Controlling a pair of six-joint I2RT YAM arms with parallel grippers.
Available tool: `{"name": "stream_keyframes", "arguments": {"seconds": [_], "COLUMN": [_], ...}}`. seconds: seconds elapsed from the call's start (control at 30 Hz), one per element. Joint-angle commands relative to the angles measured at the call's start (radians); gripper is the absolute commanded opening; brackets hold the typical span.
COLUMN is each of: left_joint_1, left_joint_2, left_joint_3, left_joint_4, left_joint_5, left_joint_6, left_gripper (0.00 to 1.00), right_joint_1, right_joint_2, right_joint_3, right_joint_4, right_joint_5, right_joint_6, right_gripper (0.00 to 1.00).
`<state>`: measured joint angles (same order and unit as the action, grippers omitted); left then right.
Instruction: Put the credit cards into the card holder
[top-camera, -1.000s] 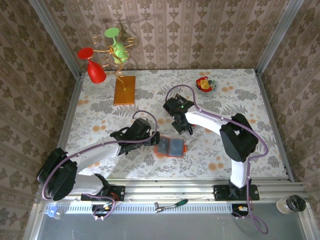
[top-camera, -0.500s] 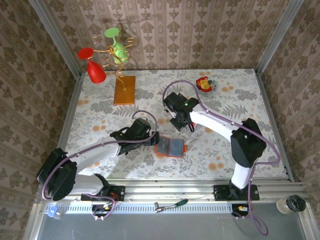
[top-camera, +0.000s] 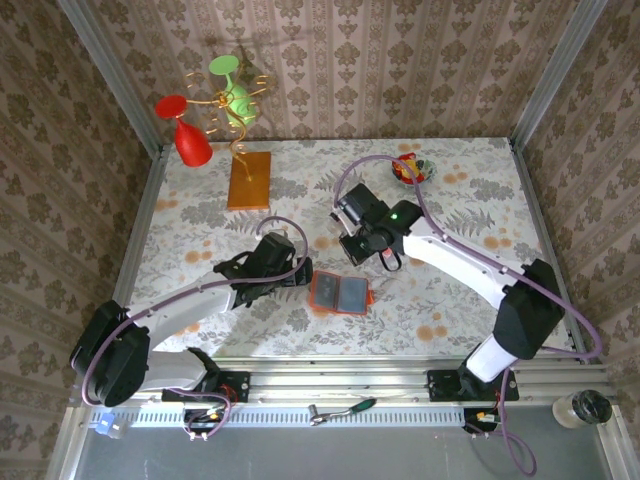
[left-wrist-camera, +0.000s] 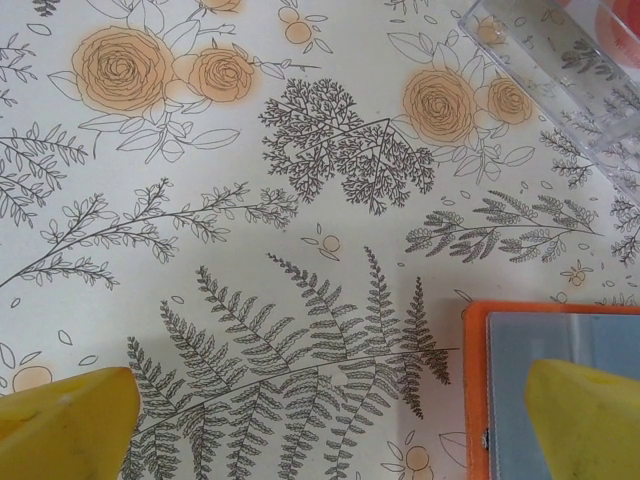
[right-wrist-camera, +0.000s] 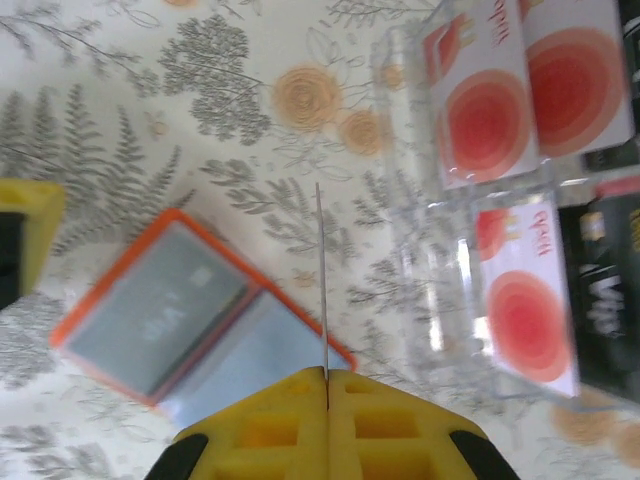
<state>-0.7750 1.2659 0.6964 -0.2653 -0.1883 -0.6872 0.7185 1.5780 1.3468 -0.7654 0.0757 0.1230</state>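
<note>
Orange-rimmed and folded open on the flowered tablecloth (top-camera: 200, 215), the card holder (top-camera: 340, 293) lies between the two arms in the overhead view, its long axis running roughly left to right. The left gripper (top-camera: 298, 275) sits just beside its left edge. The right gripper (top-camera: 372, 252) hangs just past its far right corner, apart from it.

From the left wrist, two yellow fingers (left-wrist-camera: 70, 425) stand spread wide at the lower corners with cloth and the holder's left edge between them. The holder's grey-blue inside (left-wrist-camera: 545, 335) shows at lower right, partly behind the right-hand finger; whether the two touch cannot be told. A clear tray (left-wrist-camera: 560, 70) cuts across the upper right corner.

From the right wrist, the fingers are pressed together on one credit card (right-wrist-camera: 321, 280), seen edge-on as a thin line pointing straight away from the fingertips. The holder (right-wrist-camera: 170, 300) lies to the lower left of that edge, set on a diagonal, near it but not under it. More red-and-white credit cards (right-wrist-camera: 525, 310) rest in the tray (right-wrist-camera: 420, 250) on the right.

The right arm has the card, so the coming move likely turns on carrying that edge leftward over the holder and squaring it to a pocket. The left gripper, the nearer of the two, looks placed to steady the holder.
</note>
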Motion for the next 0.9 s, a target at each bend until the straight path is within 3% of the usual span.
{"name": "stream_keyframes", "arguments": {"seconds": [0.0,0.4,0.87], "left_joint_1": [0.005,-0.025,-0.059], "left_joint_2": [-0.009,0.010,0.043], "left_joint_3": [0.013,-0.025,-0.015], "left_joint_4": [-0.043,-0.034,-0.045], "left_joint_5": [-0.008,-0.018,-0.041], "left_joint_6": [0.003,0.007,0.013], "left_gripper": [1.00,1.00,1.00], "right_joint_1": [0.007,0.011,0.019], "right_joint_2": [-0.045,-0.038,0.071], "right_joint_3": [-0.070,-0.272,-0.289], "right_joint_4": [0.080,0.305,0.342], "right_joint_5": [-0.154,-0.284,-0.289], "right_joint_6": [0.139,0.329,0.322], "right_gripper": [0.00,0.00,0.00]}}
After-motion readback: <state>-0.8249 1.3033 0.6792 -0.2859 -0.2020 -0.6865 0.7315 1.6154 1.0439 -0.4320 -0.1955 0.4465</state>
